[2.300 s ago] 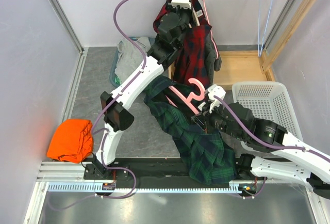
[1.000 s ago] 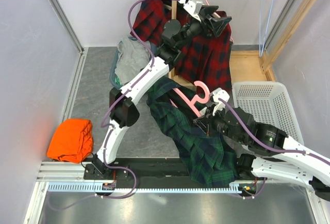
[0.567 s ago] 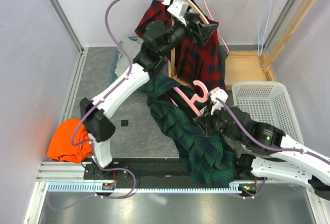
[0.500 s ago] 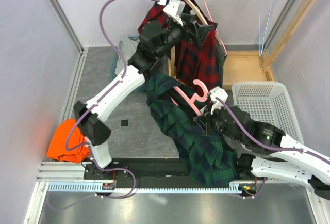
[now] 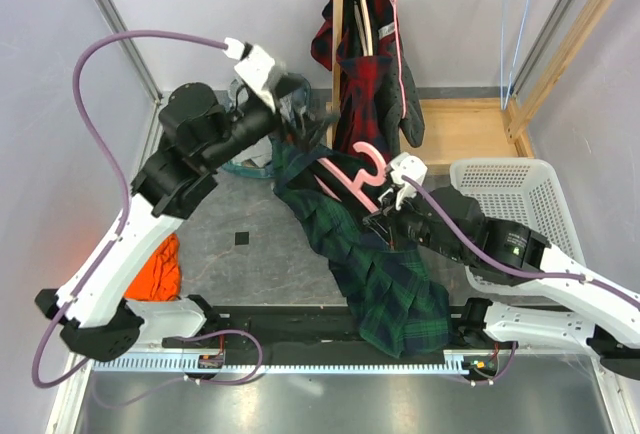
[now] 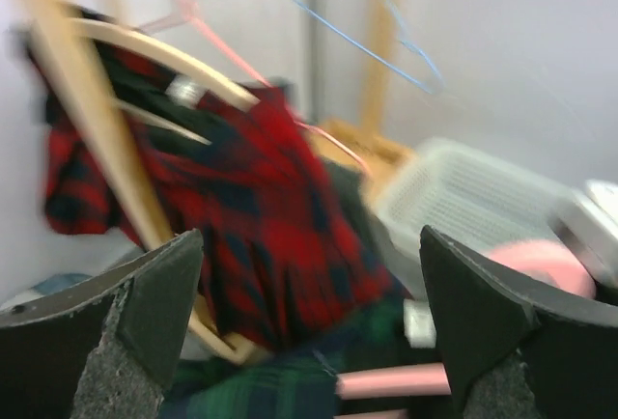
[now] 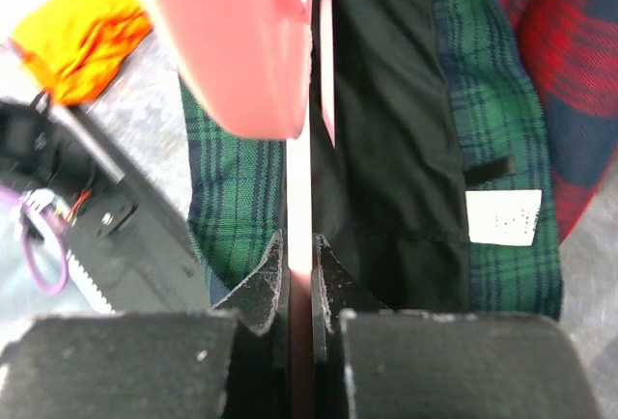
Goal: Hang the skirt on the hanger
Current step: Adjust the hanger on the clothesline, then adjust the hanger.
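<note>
Skirt (image 5: 390, 274) drapes over pink hanger (image 5: 345, 176) pinched in right end effector (image 7: 300, 269); left end effector (image 5: 298, 119) gapes near red garment (image 5: 372, 84).

Grey table top (image 5: 290, 254). Orange cloth (image 5: 165, 269) lies well left of the left gripper (image 5: 300, 119), nearer the bases. Small black square (image 5: 240, 240) sits between them. White basket (image 5: 545, 199) stands right of the right gripper (image 5: 385, 222). Green plaid skirt (image 5: 395, 289) sprawls beneath that gripper.

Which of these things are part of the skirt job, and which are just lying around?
Job: green plaid skirt, pink hanger, right pincer shut on the hanger, left pincer open.
Lying about: red plaid garment on the rack, orange cloth, white basket, blue wire hanger.
</note>
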